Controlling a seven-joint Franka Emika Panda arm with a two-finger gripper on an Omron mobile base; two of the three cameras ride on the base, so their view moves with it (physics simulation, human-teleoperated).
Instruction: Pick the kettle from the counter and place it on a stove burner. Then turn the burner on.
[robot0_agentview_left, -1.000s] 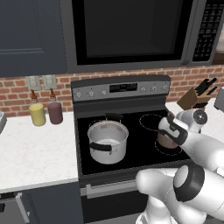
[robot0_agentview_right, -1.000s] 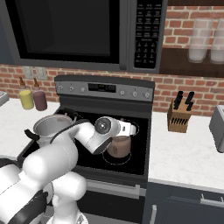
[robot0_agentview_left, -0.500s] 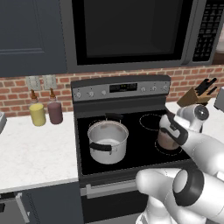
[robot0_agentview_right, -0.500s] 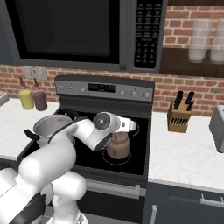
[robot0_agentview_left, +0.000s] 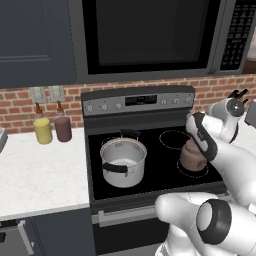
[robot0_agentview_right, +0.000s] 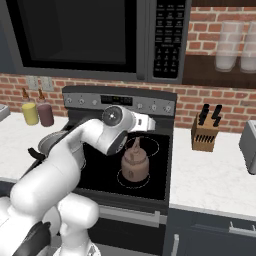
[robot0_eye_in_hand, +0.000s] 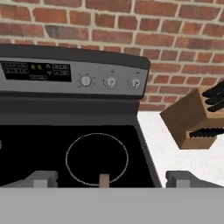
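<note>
Kettle (robot0_agentview_right: 134, 163), small squat brown metal: stands on front-right burner ring (robot0_agentview_right: 133, 180) of black glass cooktop. Gripper (robot0_eye_in_hand: 113, 178), fingers spread, empty, above the kettle. Three right-hand round silver knobs (robot0_eye_in_hand: 110, 82) lie beyond the kettle, straight ahead.

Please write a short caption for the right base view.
Kettle set on the front right stove burner, gripper raised above it.

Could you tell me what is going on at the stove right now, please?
The robot arm is working over the stove. The brown kettle already sits on the front right burner of the black cooktop, beside a silver pot on the left. The tool is open, above the kettle and facing the knobs on the back panel, so turning the burner on seems to be what remains.
</note>
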